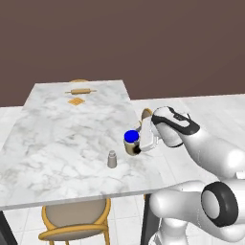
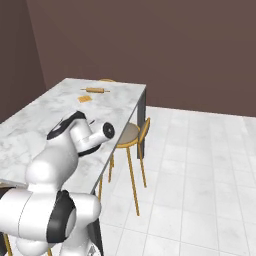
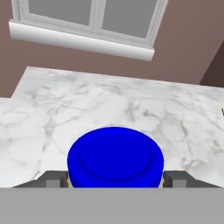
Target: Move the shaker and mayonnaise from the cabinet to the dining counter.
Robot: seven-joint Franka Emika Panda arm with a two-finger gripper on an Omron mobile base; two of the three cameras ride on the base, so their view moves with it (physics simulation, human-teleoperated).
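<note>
Mayonnaise, a short round jar with a bright blue lid (image 1: 131,142), stands on the white-grey marble top of the dining counter (image 1: 57,139), close to its near right edge. The two-finger gripper (image 1: 138,148) of the white arm is around the jar: in the hand view the blue lid (image 3: 115,158) sits between the two dark finger tips (image 3: 54,180), which are beside it on both sides. The jaws are wide, closed on the jar. A small pale grey shaker (image 1: 112,159) stands upright on the counter, just beside the jar and apart from it. At the far end lie a wooden rolling pin (image 1: 80,91) and a small orange square piece (image 1: 75,101).
</note>
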